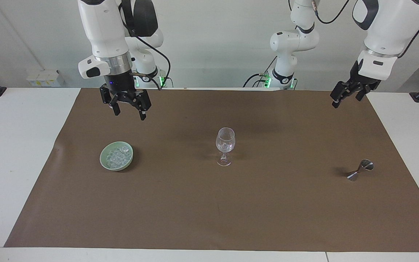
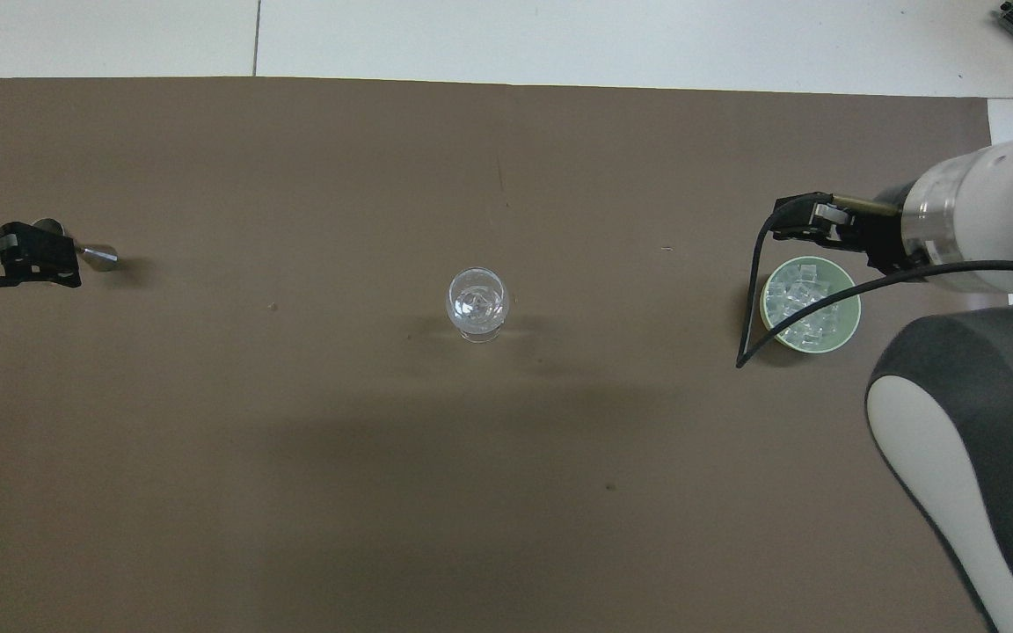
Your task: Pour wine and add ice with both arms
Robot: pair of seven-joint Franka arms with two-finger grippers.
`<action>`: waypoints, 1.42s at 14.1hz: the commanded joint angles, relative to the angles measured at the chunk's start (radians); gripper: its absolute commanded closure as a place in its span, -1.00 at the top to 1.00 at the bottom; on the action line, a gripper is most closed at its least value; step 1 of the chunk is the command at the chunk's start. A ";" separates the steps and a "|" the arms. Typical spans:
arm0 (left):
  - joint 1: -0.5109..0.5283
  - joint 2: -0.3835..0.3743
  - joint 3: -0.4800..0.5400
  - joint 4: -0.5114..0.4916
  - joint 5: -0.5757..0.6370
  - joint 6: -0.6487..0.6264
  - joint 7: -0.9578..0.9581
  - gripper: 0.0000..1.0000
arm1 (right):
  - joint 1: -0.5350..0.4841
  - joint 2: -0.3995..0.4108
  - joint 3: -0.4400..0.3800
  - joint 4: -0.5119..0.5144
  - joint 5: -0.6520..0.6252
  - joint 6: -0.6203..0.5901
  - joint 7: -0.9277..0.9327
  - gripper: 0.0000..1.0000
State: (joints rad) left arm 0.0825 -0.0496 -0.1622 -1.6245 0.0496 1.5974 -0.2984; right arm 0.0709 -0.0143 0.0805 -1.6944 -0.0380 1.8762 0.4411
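Note:
A clear stemmed glass [image 1: 225, 145] [image 2: 475, 303] stands upright mid-mat with a few pieces of ice in its bowl. More ice [image 1: 117, 155] [image 2: 792, 294] fills a pale green bowl [image 1: 112, 168] [image 2: 855, 309] toward the right arm's end. My right gripper [image 1: 129, 113] hangs open and empty, high over the mat by that bowl. My left gripper [image 1: 346, 102] [image 2: 5, 264] is open and empty, raised over the mat's edge at the left arm's end. No wine is in view.
A small steel jigger [image 1: 360, 170] [image 2: 95, 256] lies on its side on the brown mat [image 1: 209, 211] at the left arm's end. The right arm's cable [image 2: 748, 316] dangles over the bowl in the overhead view. White tabletop borders the mat.

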 commanded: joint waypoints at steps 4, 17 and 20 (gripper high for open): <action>-0.024 0.057 0.000 0.138 0.018 -0.096 0.019 1.00 | -0.019 -0.027 -0.086 0.031 0.000 -0.115 -0.162 1.00; -0.189 0.048 0.150 0.138 -0.005 -0.105 0.019 1.00 | -0.023 -0.064 -0.163 0.095 0.045 -0.342 -0.312 1.00; -0.141 0.050 0.116 0.138 -0.023 -0.106 0.018 1.00 | -0.023 -0.061 -0.169 0.105 0.040 -0.344 -0.355 1.00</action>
State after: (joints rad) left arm -0.0932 -0.0119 -0.0209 -1.5124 0.0415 1.5186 -0.2873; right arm 0.0576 -0.0530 -0.0849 -1.5712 -0.0137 1.5365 0.1381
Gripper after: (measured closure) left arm 0.000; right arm 0.000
